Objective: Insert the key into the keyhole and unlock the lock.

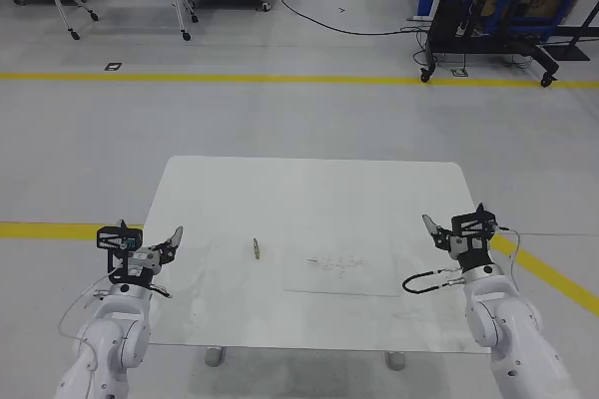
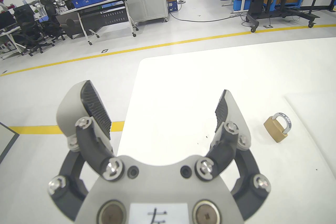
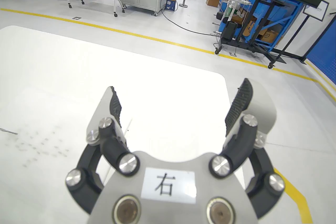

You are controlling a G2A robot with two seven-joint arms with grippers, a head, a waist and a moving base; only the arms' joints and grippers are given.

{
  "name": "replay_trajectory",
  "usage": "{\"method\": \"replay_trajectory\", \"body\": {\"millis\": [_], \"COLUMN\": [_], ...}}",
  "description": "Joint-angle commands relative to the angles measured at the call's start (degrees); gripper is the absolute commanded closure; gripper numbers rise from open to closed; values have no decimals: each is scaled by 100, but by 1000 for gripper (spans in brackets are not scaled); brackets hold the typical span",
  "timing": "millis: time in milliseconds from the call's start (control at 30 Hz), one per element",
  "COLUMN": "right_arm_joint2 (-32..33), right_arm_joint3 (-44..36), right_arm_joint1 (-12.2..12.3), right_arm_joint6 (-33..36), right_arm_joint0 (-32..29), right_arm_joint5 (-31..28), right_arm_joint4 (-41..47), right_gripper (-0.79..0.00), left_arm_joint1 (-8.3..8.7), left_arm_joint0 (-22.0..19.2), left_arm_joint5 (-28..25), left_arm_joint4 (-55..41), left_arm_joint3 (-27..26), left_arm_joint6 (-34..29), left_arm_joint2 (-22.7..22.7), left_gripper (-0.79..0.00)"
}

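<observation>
**Entry: lock at rest on the bench, both tools held above the bench, nothing held**

Top view. The padlock (image 1: 256,248) sat on the white bench (image 1: 309,190), nearer the front edge than the back and left of centre. A thin pale sheet (image 1: 341,287) lay just to its right, carrying faint marks. A thin sliver (image 1: 312,261) lay at the left end of those marks. It was possibly the key, but too small to confirm. The left tool (image 1: 152,237) was at the bench's left edge and the right tool (image 1: 454,221) at its right edge. Both were well apart from the lock.

Left wrist view. The left tool (image 2: 156,93) was spread wide with nothing between its ribbed pads (image 2: 95,109). The padlock (image 2: 275,128) showed a brass body and a silvery shackle that looked seated. It was off the sheet, just beside the sheet's edge.

Right wrist view. The right tool (image 3: 178,88) was likewise spread wide and empty. A dark sliver (image 3: 8,131) lay flat beside the marks.

Handling (judgement). The lock is probably dense for its size, rigid, and smooth enough to slip or twist. It is best pinched across the two broad faces of the body, leaving the keyhole end and the shackle free. The key, if that sliver is it, is light, stiff and flat to the bench, so awkward to lift. It should be gripped by the head with the blade left projecting.
</observation>
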Motion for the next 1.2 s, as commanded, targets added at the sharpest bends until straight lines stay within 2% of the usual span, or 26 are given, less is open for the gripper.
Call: {"method": "replay_trajectory", "body": {"millis": [0,33,67,200,600,833,933,1167], "right_arm_joint2": [-275,-397,-458,-864,-882,-1861,-2230,-2799], "right_arm_joint3": [22,76,148,315,339,912,1180,1625], "right_arm_joint1": [1,6,12,-26,-26,-128,-182,-259], "right_arm_joint6": [235,368,539,976,1011,2399,2787,2995], "right_arm_joint0": [192,309,459,820,824,1838,2236,2773], "right_arm_joint5": [-438,-815,-945,-898,-917,-1660,-2011,-3034], "right_arm_joint4": [-157,-106,-231,-548,-567,-859,-863,-667], "right_gripper": [-785,-785,-785,-785,-785,-785,-785,-785], "left_arm_joint1": [0,0,0,0,0,0,0,0], "left_arm_joint0": [0,0,0,0,0,0,0,0], "left_arm_joint5": [0,0,0,0,0,0,0,0], "left_arm_joint4": [0,0,0,0,0,0,0,0], "left_arm_joint3": [0,0,0,0,0,0,0,0], "left_arm_joint6": [0,0,0,0,0,0,0,0], "left_arm_joint2": [0,0,0,0,0,0,0,0], "left_gripper": [-785,-785,-785,-785,-785,-785,-785,-785]}}
